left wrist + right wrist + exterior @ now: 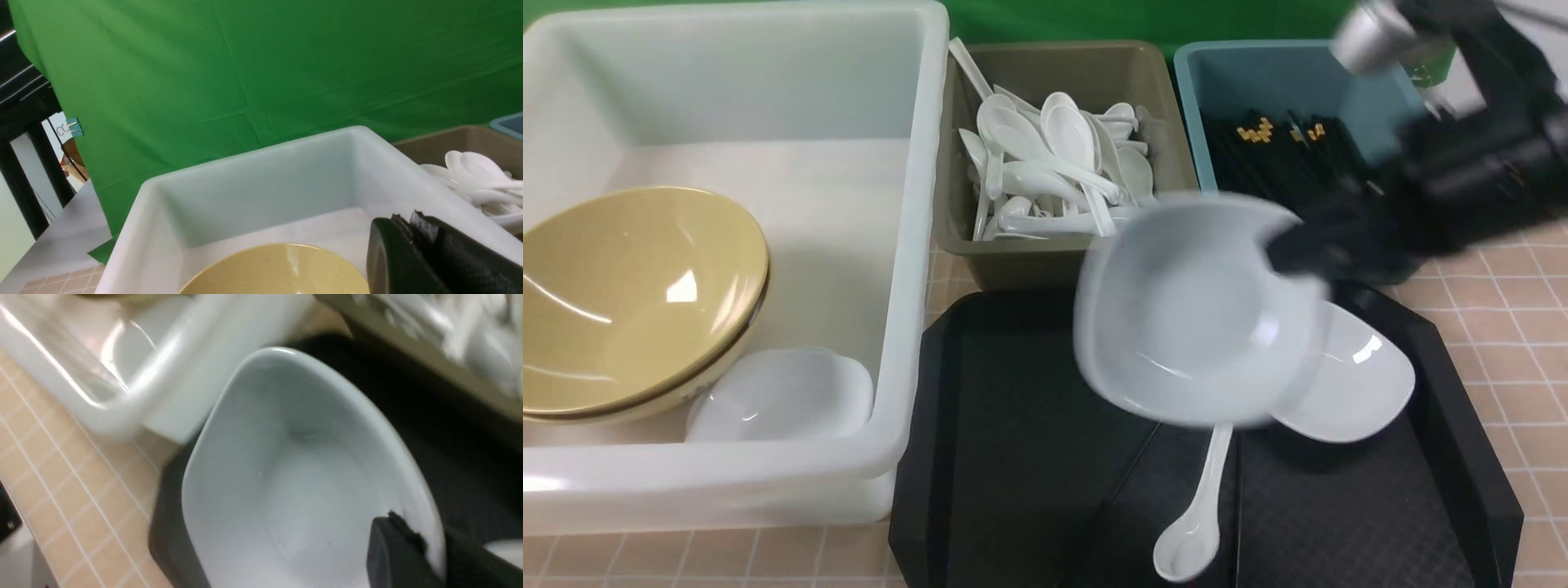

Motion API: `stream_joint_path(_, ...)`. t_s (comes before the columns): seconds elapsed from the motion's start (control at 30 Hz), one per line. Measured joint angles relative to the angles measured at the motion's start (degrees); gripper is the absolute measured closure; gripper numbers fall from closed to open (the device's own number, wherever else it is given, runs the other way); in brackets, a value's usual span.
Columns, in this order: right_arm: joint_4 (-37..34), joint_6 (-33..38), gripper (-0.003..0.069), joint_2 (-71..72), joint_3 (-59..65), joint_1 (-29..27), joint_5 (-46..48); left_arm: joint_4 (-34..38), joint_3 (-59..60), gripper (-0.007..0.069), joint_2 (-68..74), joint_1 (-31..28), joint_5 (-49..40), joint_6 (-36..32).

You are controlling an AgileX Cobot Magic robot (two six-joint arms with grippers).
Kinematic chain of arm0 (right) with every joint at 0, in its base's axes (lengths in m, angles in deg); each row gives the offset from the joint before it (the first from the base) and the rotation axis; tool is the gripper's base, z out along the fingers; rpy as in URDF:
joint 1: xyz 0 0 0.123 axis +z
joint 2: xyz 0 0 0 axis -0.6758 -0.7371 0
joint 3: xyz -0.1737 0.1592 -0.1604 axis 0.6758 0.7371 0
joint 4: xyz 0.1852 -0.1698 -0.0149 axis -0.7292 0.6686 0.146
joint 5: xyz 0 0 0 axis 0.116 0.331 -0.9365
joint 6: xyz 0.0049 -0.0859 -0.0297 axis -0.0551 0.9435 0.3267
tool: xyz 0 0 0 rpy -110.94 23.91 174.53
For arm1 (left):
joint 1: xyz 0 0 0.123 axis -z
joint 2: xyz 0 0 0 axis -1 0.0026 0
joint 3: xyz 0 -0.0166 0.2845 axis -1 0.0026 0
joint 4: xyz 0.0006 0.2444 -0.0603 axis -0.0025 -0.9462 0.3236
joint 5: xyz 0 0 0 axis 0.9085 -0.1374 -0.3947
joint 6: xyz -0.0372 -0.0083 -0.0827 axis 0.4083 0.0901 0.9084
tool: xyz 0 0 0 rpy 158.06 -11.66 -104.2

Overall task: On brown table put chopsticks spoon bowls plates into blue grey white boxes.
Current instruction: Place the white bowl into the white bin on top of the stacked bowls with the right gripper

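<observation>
A: Left gripper (pixel 406 220)?
B: Jaws pressed together, empty, above white tub (pixel 915 245). Bowls (pixel 629 302) and small plate (pixel 784 396) inside it.
A: Middle?
B: Spoons (pixel 1054 163) in grey box (pixel 1029 265); loose spoon (pixel 1201 514) on black tray (pixel 1013 457).
A: Right gripper (pixel 1294 249)?
B: Clamped on raised plate (pixel 1192 318) rim, over tray; chopsticks (pixel 1282 155) in blue box (pixel 1201 106).

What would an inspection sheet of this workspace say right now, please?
surface: table, grid-patterned, carrying three boxes and a tray.
job's things: bowls and boxed plate in white box; spoons in grey box; chopsticks in blue box; loose spoon and tray plate on tray; lifted plate above it.
clutter: black tray.
grippers: right gripper shut on lifted plate's rim; left gripper shut, holding nothing, near white box.
cables: thin black one at far left, behind the table.
surroundings: green backdrop, binder clip.
</observation>
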State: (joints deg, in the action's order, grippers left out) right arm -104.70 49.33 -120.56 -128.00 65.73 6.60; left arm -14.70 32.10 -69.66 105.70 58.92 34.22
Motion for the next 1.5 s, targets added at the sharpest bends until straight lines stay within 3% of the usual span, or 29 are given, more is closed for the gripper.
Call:
stream_joint_path(0.17,-0.9,6.0,0.0576,-9.5,-9.1,13.9,-14.5,-0.9,0.0,0.0621,0.0,0.0,0.1,2.5)
stream_joint_path(0.27,-1.5,12.2,0.0576,-17.9,-14.8,19.0,-23.2,-0.9,0.0,0.0620,0.0,0.0,0.1,2.5)
stream_joint_path(0.43,-1.9,19.6,0.0576,-31.0,-24.3,21.1,-25.1,-0.9,0.0,0.0620,0.0,0.0,-0.7,2.5)
stream_joint_path(0.73,-0.2,20.8,0.0576,-42.3,-32.1,21.5,-19.2,-1.0,0.0,0.0620,0.0,0.0,-1.6,2.5)
stream_joint_path(0.97,-0.3,20.3,0.0558,-44.6,-32.8,23.6,-19.8,-1.0,0.0,0.0620,0.0,0.0,-1.2,2.5)
stream_joint_path(1.1,-0.3,19.7,0.0461,-44.8,-32.9,24.7,-19.9,-1.0,0.0,0.0620,0.0,0.0,-1.2,2.6)
stream_joint_path(1.17,-0.1,18.0,0.0325,-45.0,-33.6,24.9,-19.3,-1.0,0.0,0.0620,0.0,0.0,-1.2,2.6)
stream_joint_path(1.3,0.4,13.9,0.0144,-44.3,-36.2,23.7,-14.5,-1.1,0.0,0.0620,0.0,0.0,-1.2,2.7)
stream_joint_path(1.5,7.4,6.2,0.0088,-38.1,-42.3,20.1,-3.5,-1.1,0.0,0.0620,0.0,0.0,-1.2,2.7)
